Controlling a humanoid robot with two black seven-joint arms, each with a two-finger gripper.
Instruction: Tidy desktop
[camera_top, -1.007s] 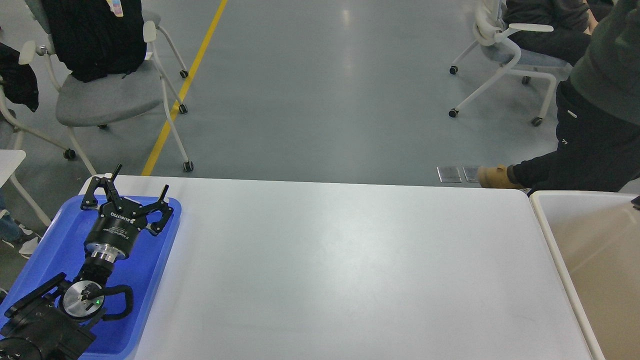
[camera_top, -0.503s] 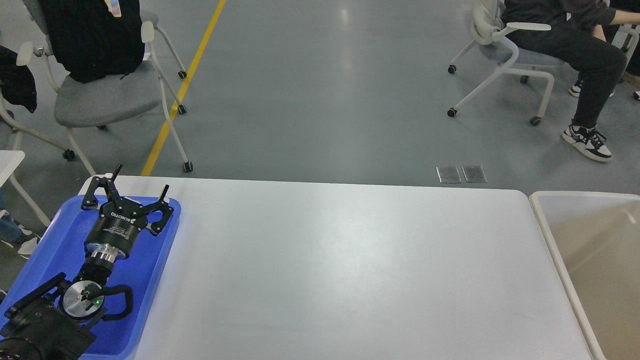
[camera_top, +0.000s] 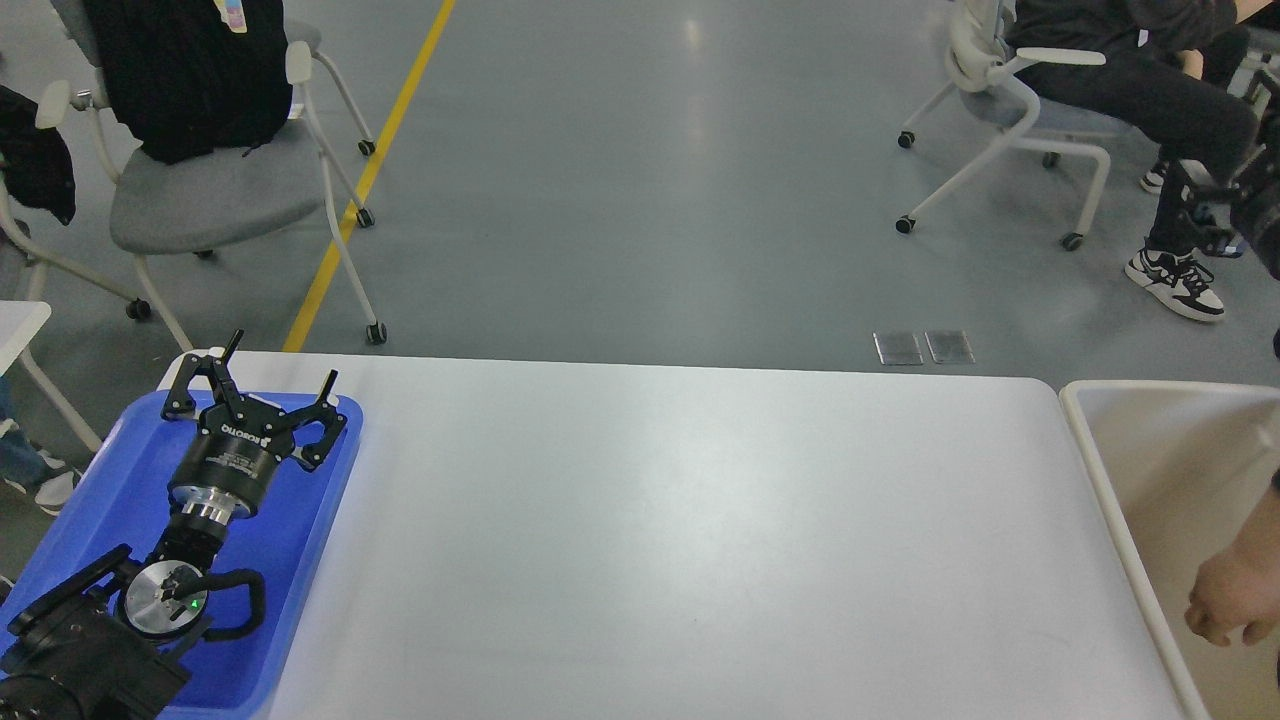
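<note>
The desktop (camera_top: 690, 540) is a wide matte white tabletop with rounded corners, filling the lower middle of the head view; nothing lies on its bare surface. My left gripper (camera_top: 280, 365) is open and empty, its fingers spread above the far end of the blue plastic tray (camera_top: 110, 490) at the table's left edge. My right gripper is partly in view at the upper right edge.
A beige white-rimmed bin (camera_top: 1170, 480) stands against the table's right edge; a person's hand (camera_top: 1230, 600) reaches over it at the lower right. Grey chairs (camera_top: 200, 190) stand beyond the far left, and a seated person (camera_top: 1150, 90) is at the far right.
My left arm has not moved. A person standing at the far right a second ago has gone; a hand has now come in over the bin at the lower right.
</note>
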